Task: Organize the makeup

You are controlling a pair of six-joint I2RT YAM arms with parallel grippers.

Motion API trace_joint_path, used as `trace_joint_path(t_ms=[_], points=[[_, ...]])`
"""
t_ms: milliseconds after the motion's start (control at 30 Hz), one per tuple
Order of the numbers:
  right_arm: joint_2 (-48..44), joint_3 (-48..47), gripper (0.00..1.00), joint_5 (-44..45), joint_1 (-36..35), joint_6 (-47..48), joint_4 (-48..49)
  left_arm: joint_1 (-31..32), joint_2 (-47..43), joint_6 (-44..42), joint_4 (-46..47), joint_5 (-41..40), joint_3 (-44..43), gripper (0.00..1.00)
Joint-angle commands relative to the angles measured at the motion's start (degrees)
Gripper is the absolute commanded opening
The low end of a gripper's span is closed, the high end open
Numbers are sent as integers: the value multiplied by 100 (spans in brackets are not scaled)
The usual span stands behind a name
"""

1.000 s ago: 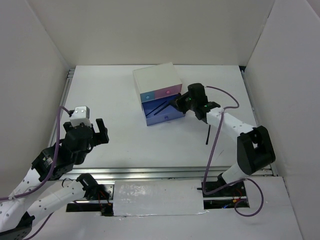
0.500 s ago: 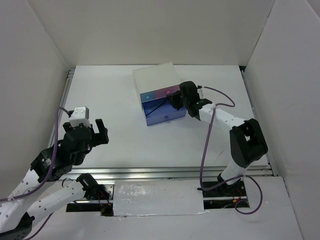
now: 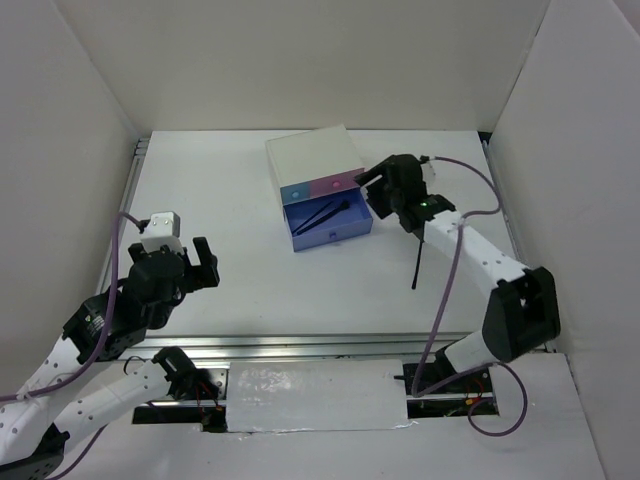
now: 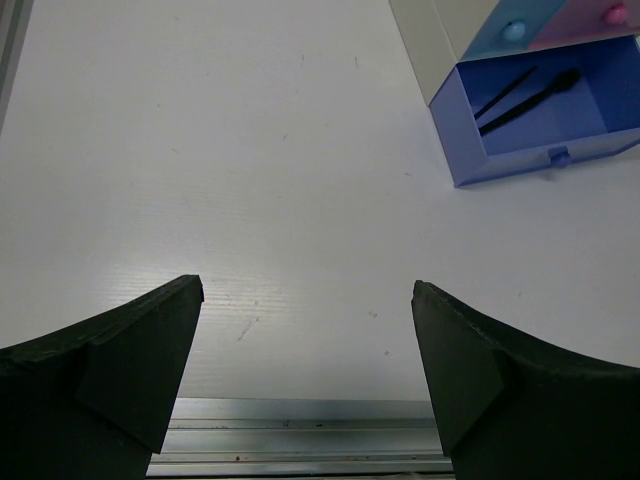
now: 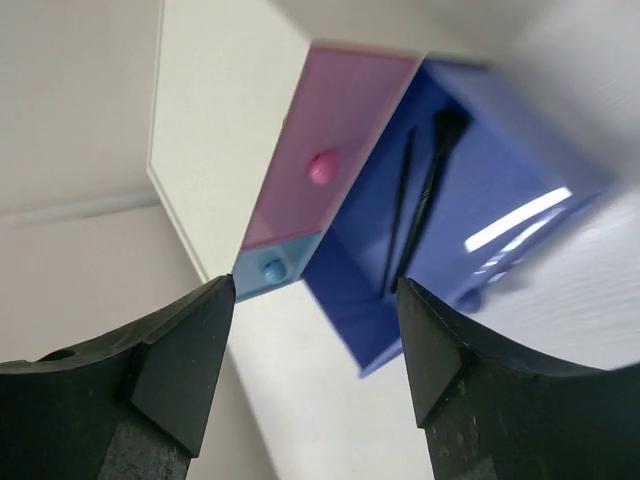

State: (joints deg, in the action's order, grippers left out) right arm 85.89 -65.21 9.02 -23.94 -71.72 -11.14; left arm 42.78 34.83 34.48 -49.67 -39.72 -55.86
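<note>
The white box (image 3: pixel 312 158) stands at the back of the table with its dark-blue drawer (image 3: pixel 345 232) pulled out. Two thin black brushes (image 3: pixel 322 217) lie side by side in that drawer, also seen as brushes (image 5: pixel 421 200) in the right wrist view and brushes (image 4: pixel 524 94) in the left wrist view. My right gripper (image 3: pixel 368 192) hovers just right of the box, open, with nothing between its fingers (image 5: pixel 190 340). A third thin black stick of makeup (image 3: pixel 417 268) lies on the table under the right forearm. My left gripper (image 3: pixel 180 262) is open and empty at the near left.
The box's pink drawer (image 5: pixel 325 165) and light-blue drawer (image 5: pixel 268 270) are shut above the open one. White walls enclose the table on three sides. A metal rail (image 4: pixel 300 435) runs along the near edge below my left gripper (image 4: pixel 308 340).
My right gripper has opened and pulled back to the right, off the open drawer. A second brush now lies in the drawer. The left arm has not moved.
</note>
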Motion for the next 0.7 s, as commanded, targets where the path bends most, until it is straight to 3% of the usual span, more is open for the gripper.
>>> trace_joint_path(t_ms=[0,100,267,533,667], points=[[-775,-62,74,627,433,1149,-1432,-7,-2,-125,203,9,57,99],[-986,183,74,820,847,2343,-2109,-7,24,-161,256,79,75,99],[-1039,701,71,1094,1268,3259,-2709,-7,217,-196,256,158,49,99],[-837,1308,66,110,1393,3375,-2631,-7,130,-196,265,184,75,100],[-767,1607,66,100,1401,3393,-2639,2,77,-222,291,228,84,99]])
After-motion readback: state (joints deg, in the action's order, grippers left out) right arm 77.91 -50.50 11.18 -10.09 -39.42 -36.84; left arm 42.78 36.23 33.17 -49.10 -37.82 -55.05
